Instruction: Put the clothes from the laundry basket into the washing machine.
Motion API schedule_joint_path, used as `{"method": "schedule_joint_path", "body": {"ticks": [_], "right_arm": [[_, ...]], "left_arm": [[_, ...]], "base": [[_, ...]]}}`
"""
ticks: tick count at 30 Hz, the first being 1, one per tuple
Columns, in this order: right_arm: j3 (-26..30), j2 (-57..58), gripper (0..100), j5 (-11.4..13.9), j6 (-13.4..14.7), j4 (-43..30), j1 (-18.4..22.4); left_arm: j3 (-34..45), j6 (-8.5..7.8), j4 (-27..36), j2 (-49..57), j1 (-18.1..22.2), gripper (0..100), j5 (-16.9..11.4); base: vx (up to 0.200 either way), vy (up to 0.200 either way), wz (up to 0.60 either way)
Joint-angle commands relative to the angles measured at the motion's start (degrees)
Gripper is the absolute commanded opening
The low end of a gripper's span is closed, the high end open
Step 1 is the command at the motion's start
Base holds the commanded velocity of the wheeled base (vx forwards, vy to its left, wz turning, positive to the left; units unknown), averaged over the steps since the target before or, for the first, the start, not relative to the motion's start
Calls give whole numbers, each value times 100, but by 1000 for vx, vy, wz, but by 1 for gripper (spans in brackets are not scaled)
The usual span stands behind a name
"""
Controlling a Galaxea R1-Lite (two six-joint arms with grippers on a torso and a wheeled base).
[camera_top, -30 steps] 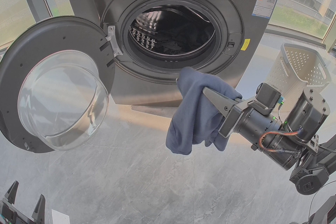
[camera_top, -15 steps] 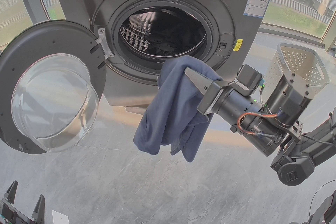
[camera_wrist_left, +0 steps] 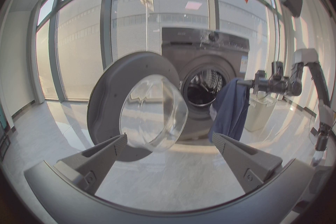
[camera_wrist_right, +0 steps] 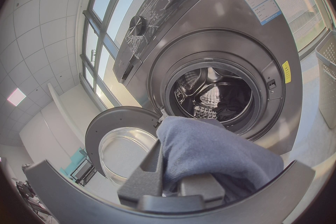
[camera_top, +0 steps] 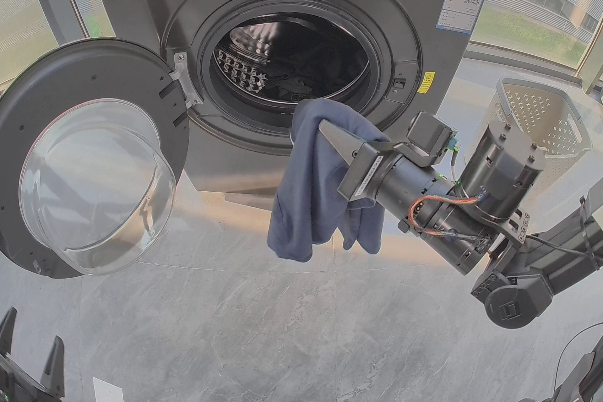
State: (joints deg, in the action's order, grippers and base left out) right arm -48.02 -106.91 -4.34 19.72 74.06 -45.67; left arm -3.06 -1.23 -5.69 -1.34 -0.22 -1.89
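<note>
A blue garment (camera_top: 317,190) hangs from my right gripper (camera_top: 326,133), which is shut on it just in front of and below the washing machine's drum opening (camera_top: 289,61). The same blue garment (camera_wrist_right: 213,154) drapes over the gripper's fingers (camera_wrist_right: 147,172) in the right wrist view, with dark clothes (camera_wrist_right: 232,104) lying inside the drum. From the left wrist view, the blue garment (camera_wrist_left: 229,111) dangles before the machine (camera_wrist_left: 204,70). My left gripper (camera_wrist_left: 168,144) is open and holds nothing, low at the near left (camera_top: 28,353). The white laundry basket (camera_top: 543,120) stands right of the machine.
The machine's round door (camera_top: 91,155) is swung wide open to the left, its glass bowl bulging outward. Grey tiled floor (camera_top: 251,328) spreads in front of the machine. Large windows surround the corner behind it.
My right gripper carried the blue garment to the left, closer to the drum opening. The hanging cloth swung and bunched up. The head view also shifted slightly.
</note>
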Motion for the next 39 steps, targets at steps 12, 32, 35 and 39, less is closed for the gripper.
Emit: {"method": "schedule_joint_path", "body": {"ticks": [12,32,35,39], "right_arm": [[-753,-612,0,-559,-223,-102,84],[-911,-357,0,-454,-162,-93,-13],[-1060,-357,0,-445,-162,-120,-39],[-1157,-348,0,-445,-162,-120,-56]], "left_arm": [[-344,97,-1540,-4076,-725,100,-2052],[-986,202,-4766,-8681,-1797,100,-2026],[-1144,290,-5284,-9156,-1797,100,-2017],[-1215,440,-5856,-9674,-1789,100,-2087]], "base": [[0,0,0],[0,0,0],[0,0,0],[0,0,0]]}}
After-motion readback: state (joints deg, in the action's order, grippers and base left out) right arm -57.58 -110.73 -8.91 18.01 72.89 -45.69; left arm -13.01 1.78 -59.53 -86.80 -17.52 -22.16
